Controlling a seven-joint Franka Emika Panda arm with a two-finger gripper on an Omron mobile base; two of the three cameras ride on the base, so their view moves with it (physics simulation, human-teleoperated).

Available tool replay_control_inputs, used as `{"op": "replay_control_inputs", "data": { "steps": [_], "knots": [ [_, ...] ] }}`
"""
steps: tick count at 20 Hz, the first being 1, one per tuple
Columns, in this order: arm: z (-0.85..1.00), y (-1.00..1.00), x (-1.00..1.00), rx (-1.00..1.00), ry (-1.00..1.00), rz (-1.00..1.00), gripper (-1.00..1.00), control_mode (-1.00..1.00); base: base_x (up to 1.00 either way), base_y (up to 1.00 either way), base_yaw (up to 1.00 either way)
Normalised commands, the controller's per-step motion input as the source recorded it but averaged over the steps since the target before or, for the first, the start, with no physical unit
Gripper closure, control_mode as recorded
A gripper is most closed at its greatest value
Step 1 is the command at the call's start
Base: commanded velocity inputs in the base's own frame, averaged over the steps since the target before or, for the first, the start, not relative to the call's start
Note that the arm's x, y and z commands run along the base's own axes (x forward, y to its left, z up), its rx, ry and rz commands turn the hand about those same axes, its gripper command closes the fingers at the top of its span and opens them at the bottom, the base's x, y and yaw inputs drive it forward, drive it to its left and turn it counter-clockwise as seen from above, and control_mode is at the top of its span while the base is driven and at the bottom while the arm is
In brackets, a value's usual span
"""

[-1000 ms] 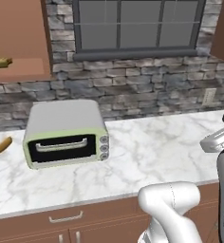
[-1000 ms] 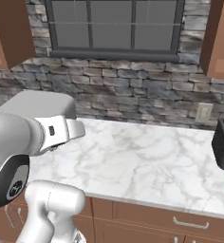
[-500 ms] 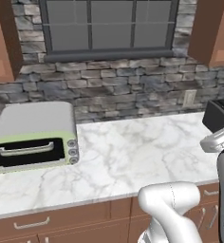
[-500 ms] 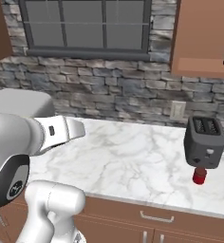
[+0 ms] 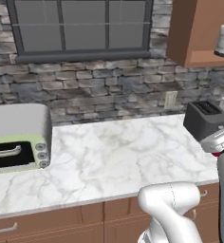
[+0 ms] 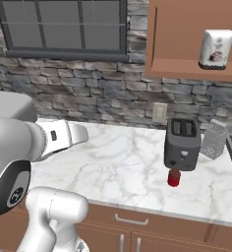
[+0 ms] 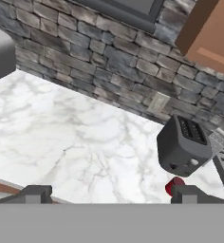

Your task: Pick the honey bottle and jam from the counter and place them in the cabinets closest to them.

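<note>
Up top, canister (image 6: 215, 47) in cabinet (image 6: 187, 34).

Both base views look forward and down over counter (image 5: 118, 152) from behind arm, sharing toaster (image 6: 182, 143). Hand view, nearer, tilted, faces same toaster and stone wall (image 7: 85, 61).

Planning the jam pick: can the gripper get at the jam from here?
Probably yes. The jam stands on open counter just in front of the toaster, front and sides free; the gripper is open, not yet near it.
</note>
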Motion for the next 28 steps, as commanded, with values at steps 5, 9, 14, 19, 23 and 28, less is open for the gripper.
{"op": "replay_control_inputs", "data": {
  "steps": [5,9,14,19,23,28],
  "knots": [
    [0.00,0.00,0.00,0.00,0.00,0.00,-1.00,1.00,0.00,-0.53,0.00],
    [0.00,0.00,0.00,0.00,0.00,0.00,-1.00,1.00,0.00,-0.52,0.00],
    [0.00,0.00,0.00,0.00,0.00,0.00,-1.00,1.00,0.00,-0.52,0.00],
    [0.00,0.00,0.00,0.00,0.00,0.00,-1.00,1.00,0.00,-0.51,0.00],
    [0.00,0.00,0.00,0.00,0.00,0.00,-1.00,1.00,0.00,-0.48,0.00],
    [0.00,0.00,0.00,0.00,0.00,0.00,-1.00,1.00,0.00,-0.26,0.02]
  ]
}}
